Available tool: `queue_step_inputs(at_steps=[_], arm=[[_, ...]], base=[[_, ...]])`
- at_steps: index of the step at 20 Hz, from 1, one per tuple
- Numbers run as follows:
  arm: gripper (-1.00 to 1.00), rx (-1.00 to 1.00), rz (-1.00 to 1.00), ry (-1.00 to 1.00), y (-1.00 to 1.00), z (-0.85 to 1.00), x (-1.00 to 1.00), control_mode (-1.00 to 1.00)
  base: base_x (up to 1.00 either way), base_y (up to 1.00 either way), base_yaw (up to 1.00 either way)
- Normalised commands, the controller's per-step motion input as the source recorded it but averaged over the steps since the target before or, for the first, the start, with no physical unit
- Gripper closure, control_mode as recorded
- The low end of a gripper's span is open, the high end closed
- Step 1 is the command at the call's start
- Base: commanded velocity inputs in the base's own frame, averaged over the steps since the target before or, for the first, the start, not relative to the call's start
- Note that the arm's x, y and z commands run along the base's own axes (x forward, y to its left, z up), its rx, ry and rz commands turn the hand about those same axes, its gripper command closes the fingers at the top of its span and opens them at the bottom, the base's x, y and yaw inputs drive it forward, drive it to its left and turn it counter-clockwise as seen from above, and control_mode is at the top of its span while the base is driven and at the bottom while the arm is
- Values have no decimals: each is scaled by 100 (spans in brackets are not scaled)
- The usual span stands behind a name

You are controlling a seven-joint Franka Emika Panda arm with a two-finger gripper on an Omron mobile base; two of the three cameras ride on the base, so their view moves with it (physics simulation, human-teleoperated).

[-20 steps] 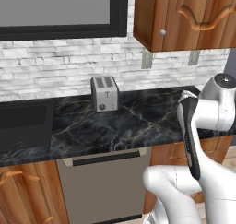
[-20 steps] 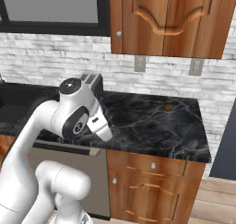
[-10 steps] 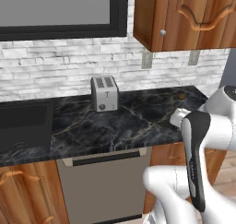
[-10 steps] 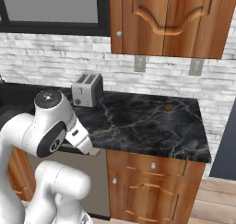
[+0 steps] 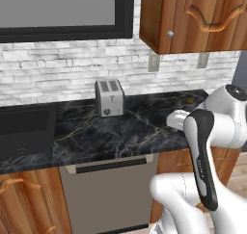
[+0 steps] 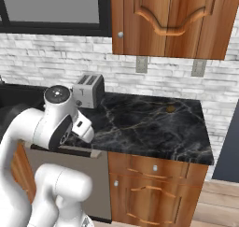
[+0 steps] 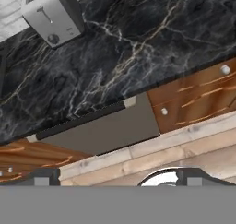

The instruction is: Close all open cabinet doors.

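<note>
A reddish-brown cabinet door (image 5: 202, 16) with a carved arch and a round silver knob (image 5: 170, 34) hangs on the wall at the upper right. In the right base view the same cabinet door (image 6: 170, 20) lies flat against its cabinet, with the knob (image 6: 120, 34) at its left edge. My arm is folded low in front of the counter, well below the door, with the wrist (image 5: 176, 120) over the counter's front edge. My gripper (image 7: 117, 179) looks down at the counter, its two fingertips (image 7: 45, 177) wide apart and nothing between them.
A silver toaster (image 5: 109, 97) stands on the black marble counter (image 6: 154, 128) by the white brick wall. A grey dishwasher front (image 5: 108, 192) sits under the counter, and a dark sink (image 5: 24, 129) lies at the left. A dark-framed grey panel (image 5: 62, 11) fills the upper left.
The arm has folded down and its joints have turned; the hand now sits lower, by the counter's front edge. The base, the cabinet door and the toaster have not moved. The gripper stays open.
</note>
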Motion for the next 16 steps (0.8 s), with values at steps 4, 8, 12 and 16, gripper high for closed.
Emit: queue_step_inputs(at_steps=[4,8,12,16], arm=[[-100,0,0,-3,-16,0,100,-100],[-100,0,-1,0,0,-1,54,-100],[-100,0,0,0,0,0,9,-100],[-100,0,32,2,19,-16,-26,100]], base=[[0,0,0],[0,0,0],[0,0,0],[-6,14,19]])
